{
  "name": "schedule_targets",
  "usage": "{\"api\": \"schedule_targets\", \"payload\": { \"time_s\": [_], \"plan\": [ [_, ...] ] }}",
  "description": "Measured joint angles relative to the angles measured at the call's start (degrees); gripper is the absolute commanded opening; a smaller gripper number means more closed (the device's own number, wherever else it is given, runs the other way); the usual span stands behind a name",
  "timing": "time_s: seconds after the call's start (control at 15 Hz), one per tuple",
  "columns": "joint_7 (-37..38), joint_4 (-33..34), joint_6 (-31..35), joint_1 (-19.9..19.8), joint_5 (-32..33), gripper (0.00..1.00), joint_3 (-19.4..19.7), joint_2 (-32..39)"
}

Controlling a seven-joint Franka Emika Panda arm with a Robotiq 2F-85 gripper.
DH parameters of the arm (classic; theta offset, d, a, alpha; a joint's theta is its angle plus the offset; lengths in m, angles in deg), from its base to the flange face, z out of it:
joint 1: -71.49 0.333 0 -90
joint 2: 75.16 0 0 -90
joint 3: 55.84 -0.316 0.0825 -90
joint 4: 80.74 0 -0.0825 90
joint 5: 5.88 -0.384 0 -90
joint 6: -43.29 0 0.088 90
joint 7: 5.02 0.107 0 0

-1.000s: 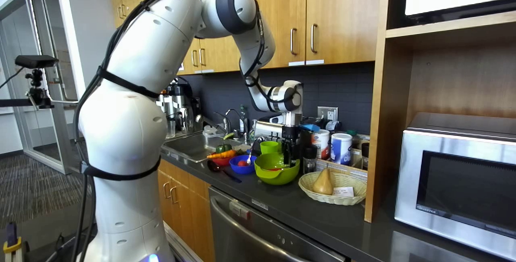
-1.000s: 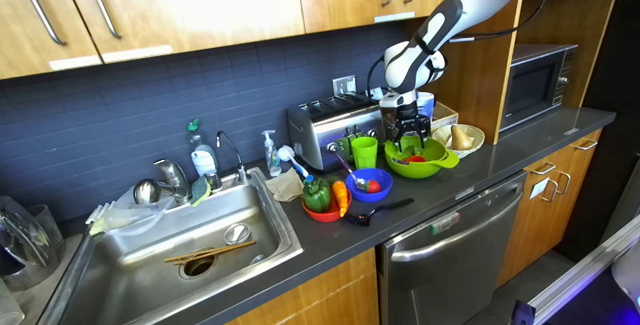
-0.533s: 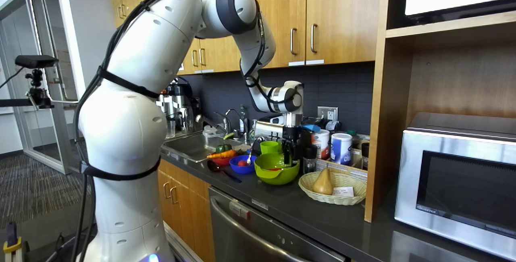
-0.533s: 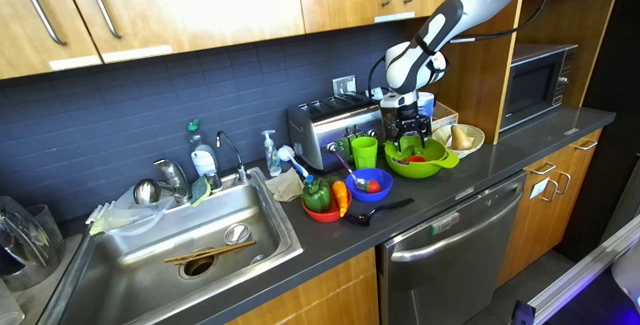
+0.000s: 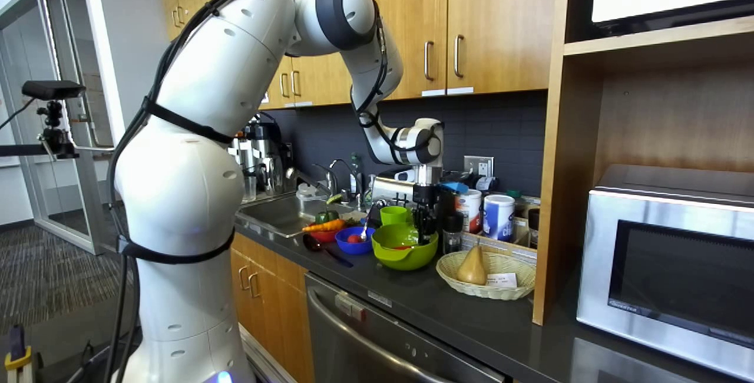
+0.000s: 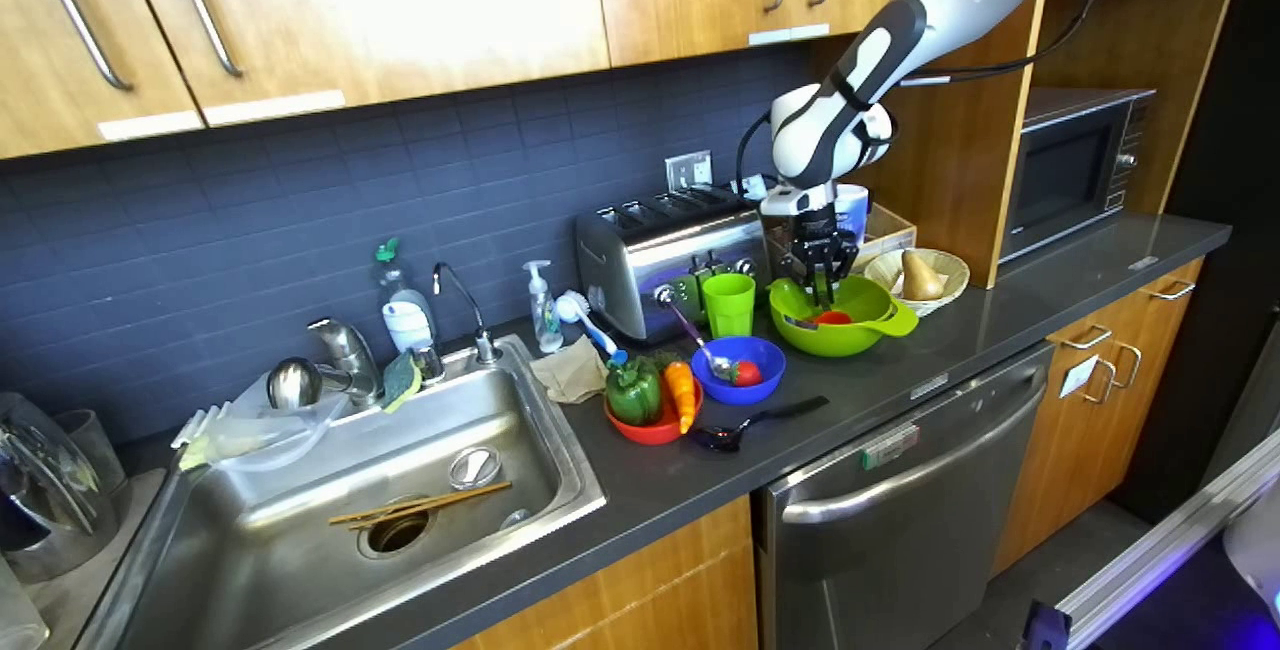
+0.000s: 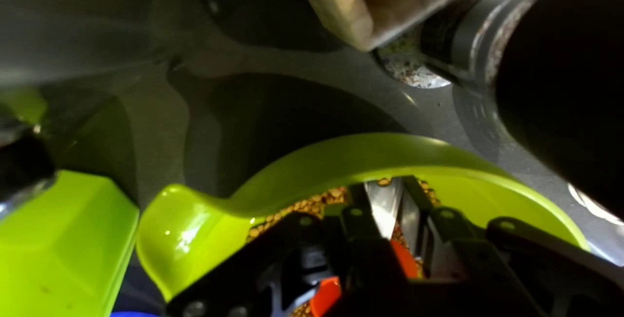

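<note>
The white robot arm (image 5: 182,182) is arching over the kitchen surface (image 6: 650,480), and its end effector (image 6: 822,300) is pointing straight down into a lime-green bowl (image 6: 835,341). The two dark fingers (image 7: 360,215) are standing close together, leaving only a narrow gap. A silvery strip (image 7: 385,207) is showing between them, but from here I can't tell whether it belongs to the fingers or is being gripped. The bowl is sitting upright, its handle jutting toward the front edge. Golden-brown grains (image 7: 312,205) are lying inside it, and a red-orange thing (image 6: 832,317) is resting among them, close by the fingertips and partly hidden.

A green cup (image 6: 730,308) is standing just beside the bowl, in front of a metal toaster (image 6: 640,270). Nearby, a blue bowl (image 6: 742,395) is holding a red fruit (image 6: 746,374), with a purple-handled spoon (image 6: 689,324) leaning out of it. Next along, a red bowl (image 6: 645,435) is carrying a green pepper (image 6: 634,392) and a carrot (image 6: 682,395). A black ladle (image 6: 785,412) is lying in front. On the lime-green bowl's far side, a wicker basket (image 5: 483,293) is cradling a pear-shaped thing (image 5: 473,266).
</note>
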Motion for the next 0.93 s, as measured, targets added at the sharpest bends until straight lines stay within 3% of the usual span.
{"api": "schedule_targets", "payload": {
  "time_s": [0.93],
  "plan": [
    [3.1,-1.9,3.0,-0.8,0.0,0.05,0.6,-0.7]
  ]
}}
